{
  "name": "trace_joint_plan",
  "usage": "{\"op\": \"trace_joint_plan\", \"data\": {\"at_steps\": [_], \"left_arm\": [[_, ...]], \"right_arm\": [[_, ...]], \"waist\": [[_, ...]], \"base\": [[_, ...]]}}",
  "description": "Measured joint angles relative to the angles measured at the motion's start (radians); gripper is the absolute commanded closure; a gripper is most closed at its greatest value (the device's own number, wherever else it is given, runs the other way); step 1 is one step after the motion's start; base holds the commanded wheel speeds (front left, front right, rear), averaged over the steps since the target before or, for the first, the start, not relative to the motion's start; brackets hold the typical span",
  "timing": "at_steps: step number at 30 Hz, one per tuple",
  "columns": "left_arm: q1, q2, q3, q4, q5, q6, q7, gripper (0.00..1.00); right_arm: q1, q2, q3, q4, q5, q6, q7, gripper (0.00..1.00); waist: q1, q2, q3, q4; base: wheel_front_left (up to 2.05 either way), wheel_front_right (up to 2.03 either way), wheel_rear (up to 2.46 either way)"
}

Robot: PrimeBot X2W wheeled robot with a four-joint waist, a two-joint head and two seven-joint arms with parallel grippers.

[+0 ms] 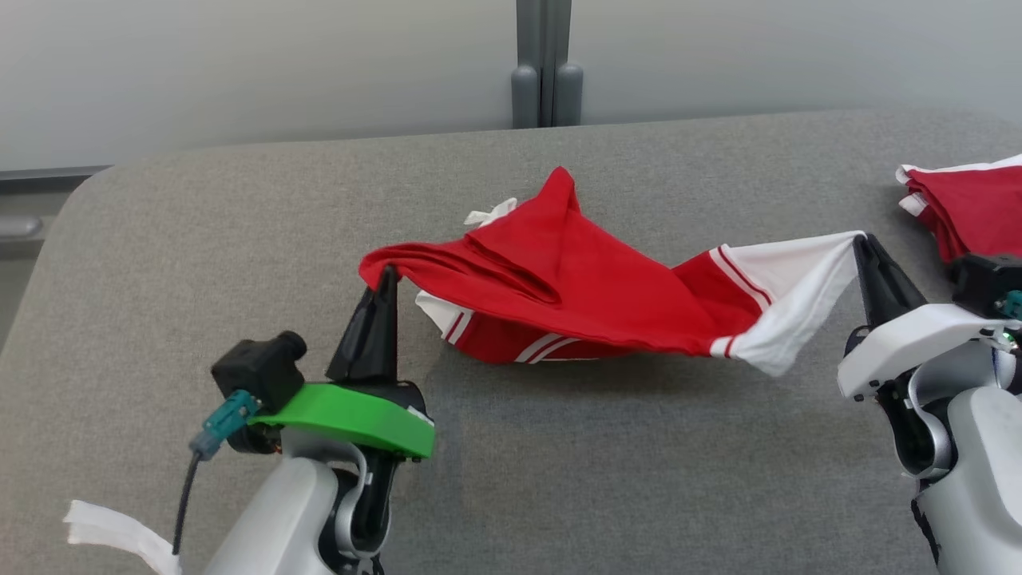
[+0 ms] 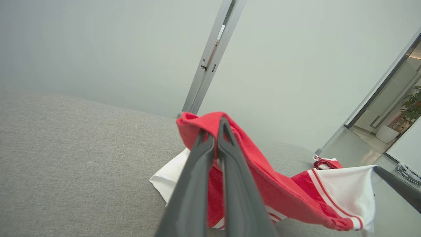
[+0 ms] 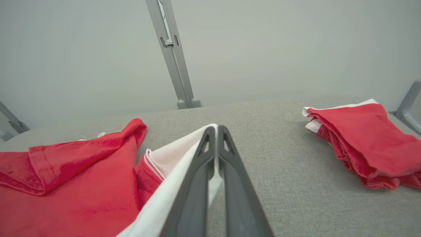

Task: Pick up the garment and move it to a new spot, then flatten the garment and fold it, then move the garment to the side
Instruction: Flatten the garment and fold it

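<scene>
Garment (image 1: 559, 279), a red jersey with white panels and striped trim, is strung across the middle of the grey tabletop (image 1: 559, 463), both ends lifted and its lower folds sagging onto the surface. A separate bundle (image 1: 974, 204) of red-and-white clothes lies at the tabletop's far right, well apart. The left gripper (image 1: 389, 275) has its fingers clenched on a red fold at the shirt's left end. The right gripper (image 1: 861, 239) has its fingers pinched on the edge of the white panel. A white strip (image 1: 112, 535) lies near the left forearm.
</scene>
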Motion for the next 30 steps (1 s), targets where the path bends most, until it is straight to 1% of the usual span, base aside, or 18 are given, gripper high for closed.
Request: {"op": "trace_joint_plan", "data": {"at_steps": [2, 3, 7, 11, 15, 21, 24, 26, 28, 30], "left_arm": [[-0.003, 0.018, 0.019, -0.061, -0.006, 0.001, 0.001, 1.00], [-0.006, 0.038, 0.036, -0.137, -0.013, 0.003, 0.016, 1.00], [-0.018, 0.086, 0.069, -0.291, -0.017, 0.027, 0.053, 1.00], [-0.024, 0.129, 0.092, -0.440, -0.016, 0.052, 0.096, 1.00], [-0.033, 0.167, 0.105, -0.569, -0.007, 0.074, 0.140, 1.00], [-0.090, 0.229, 0.111, -0.764, 0.020, 0.107, 0.240, 1.00], [-0.124, 0.240, 0.108, -0.830, 0.015, 0.121, 0.301, 1.00], [-0.146, 0.250, 0.107, -0.848, 0.010, 0.129, 0.337, 1.00], [-0.164, 0.261, 0.106, -0.843, 0.009, 0.134, 0.366, 1.00], [-0.174, 0.260, 0.103, -0.824, -0.003, 0.136, 0.384, 1.00]], "right_arm": [[0.021, -0.006, -0.004, -0.082, 0.023, 0.000, -0.001, 1.00], [0.050, -0.011, -0.018, -0.183, 0.045, 0.000, 0.005, 1.00], [0.098, -0.009, -0.059, -0.390, 0.070, 0.000, 0.030, 1.00], [0.143, 0.009, -0.109, -0.583, 0.091, 0.000, 0.063, 1.00], [0.174, 0.030, -0.152, -0.747, 0.103, 0.000, 0.104, 1.00], [0.188, 0.043, -0.207, -0.985, 0.113, 0.000, 0.177, 1.00], [0.186, 0.043, -0.222, -1.068, 0.117, 0.000, 0.214, 1.00], [0.182, 0.043, -0.234, -1.102, 0.117, 0.000, 0.235, 1.00], [0.169, 0.046, -0.249, -1.109, 0.117, 0.000, 0.254, 1.00], [0.157, 0.046, -0.253, -1.086, 0.115, 0.000, 0.268, 1.00]], "waist": [[0.0000, 0.0000, -0.022, -0.005], [0.0000, 0.0000, -0.046, -0.010], [0.0000, 0.0000, -0.086, -0.022], [0.0000, 0.0000, -0.117, -0.038], [0.0000, 0.0000, -0.136, -0.055], [0.0000, 0.0000, -0.154, -0.084], [0.0000, 0.0000, -0.154, -0.095], [0.0000, 0.0000, -0.147, -0.099], [0.0000, 0.0000, -0.135, -0.101], [0.0000, 0.0000, -0.120, -0.103]], "base": [[0.00, 0.00, 0.00], [0.00, 0.00, 0.00], [0.00, 0.00, 0.00], [0.00, 0.00, 0.00], [0.00, 0.00, 0.00], [0.00, 0.00, 0.00], [0.00, 0.00, 0.00], [0.00, 0.00, 0.00], [0.00, 0.00, 0.00], [0.00, 0.00, 0.00]]}}
